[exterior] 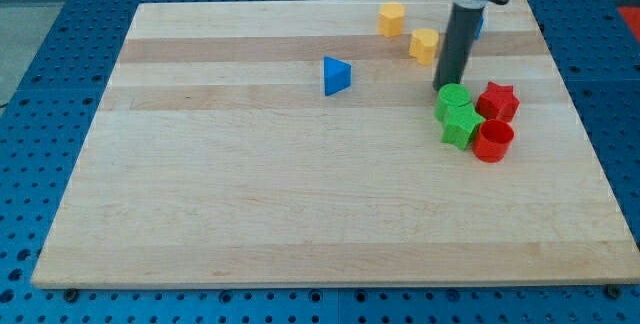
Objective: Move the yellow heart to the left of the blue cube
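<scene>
my tip (443, 87) sat just below yellow heart (424, 44) | touching green block (453, 100) | blue cube (476, 26) mostly hidden behind rod | no fingers, just a rod

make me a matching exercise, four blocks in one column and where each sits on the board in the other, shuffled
Blocks:
1. blue triangle
2. red star
3. red cylinder
4. yellow block nearest the view's top

Places:
A. lowest of the cluster at the view's right
B. alone near the board's middle, left of all other blocks
C. up and left of the other yellow block
D. right of the green cylinder, just above the red cylinder

Pairs: 1-B, 2-D, 3-A, 4-C

My tip sits at the green cylinder's upper left edge, below the yellow pair.
</scene>
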### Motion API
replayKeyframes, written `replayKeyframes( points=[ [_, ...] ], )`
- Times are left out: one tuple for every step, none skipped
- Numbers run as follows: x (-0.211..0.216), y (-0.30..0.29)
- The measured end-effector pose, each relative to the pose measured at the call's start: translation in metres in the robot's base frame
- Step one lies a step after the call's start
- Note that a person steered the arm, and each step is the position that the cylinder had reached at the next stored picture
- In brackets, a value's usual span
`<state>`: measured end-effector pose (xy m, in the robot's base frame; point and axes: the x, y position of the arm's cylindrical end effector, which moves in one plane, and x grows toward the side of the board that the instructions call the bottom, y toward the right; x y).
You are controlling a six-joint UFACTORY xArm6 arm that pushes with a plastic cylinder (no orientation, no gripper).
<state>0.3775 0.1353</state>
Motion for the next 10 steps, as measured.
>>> replayKeyframes(
  points=[
    [-0.008,-0.017],
    [-0.039,-0.019],
    [-0.072,-0.019],
    [-0.072,-0.015],
    [-0.074,-0.003],
    [-0.097,-0.002],
    [-0.107,0.000],
    [-0.080,0.001],
    [-0.067,0.084],
    [-0.125,0.188]
  ],
)
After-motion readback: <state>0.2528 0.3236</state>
